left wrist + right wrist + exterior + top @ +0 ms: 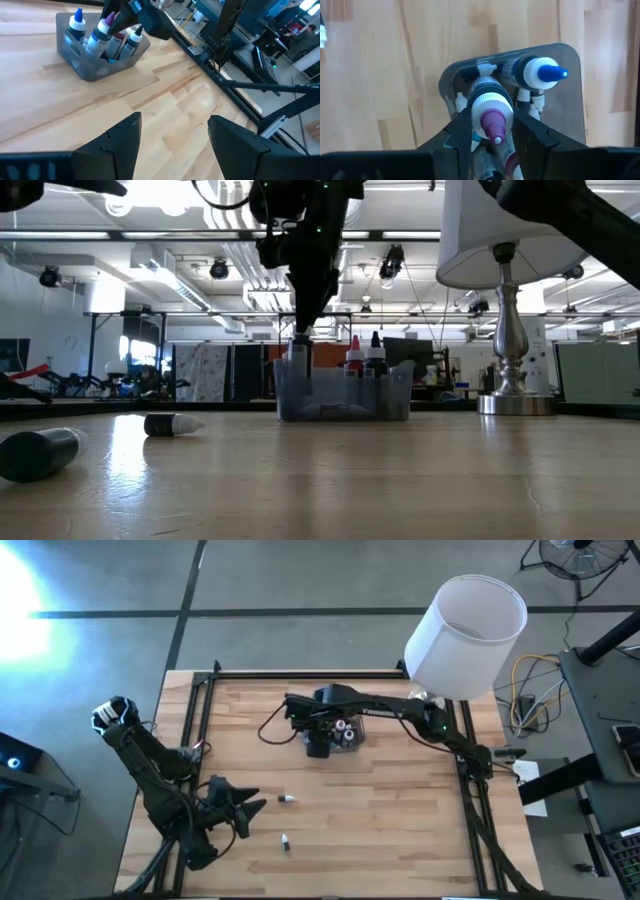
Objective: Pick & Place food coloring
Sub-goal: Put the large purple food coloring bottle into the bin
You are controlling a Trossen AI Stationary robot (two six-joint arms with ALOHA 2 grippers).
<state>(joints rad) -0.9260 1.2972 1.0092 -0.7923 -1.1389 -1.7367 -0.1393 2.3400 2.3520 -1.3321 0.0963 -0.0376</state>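
At the left edge of the desk (400,840) we see the left arm resting, its left gripper (258,802) near the front left corner with the fingers spread wide and nothing between them; in its wrist view the two dark fingers (120,142) stand well apart over bare wood. Just to the right of that gripper lie two loose food coloring bottles: one bottle (286,799) on its side a little ahead of the fingertips, and a second bottle (285,841) closer to the front edge. In the low view the first shows as a dark body with a whitish cap (172,423), lying flat, and a blurred dark bottle (40,452) lies nearer the camera.

Moving right, toward the middle of the desk and nearer its back edge, sits the grey translucent tub (347,736), with several bottles standing upright inside, among them a blue-capped one (542,72) and a red-tipped one (354,355). The right gripper (319,743) hangs over the left end of the tub, its fingers narrow and opening around a purple-capped bottle (492,117), which stands upright at the tub's rim.

At the back right corner stands a lamp (465,635) with a white shade
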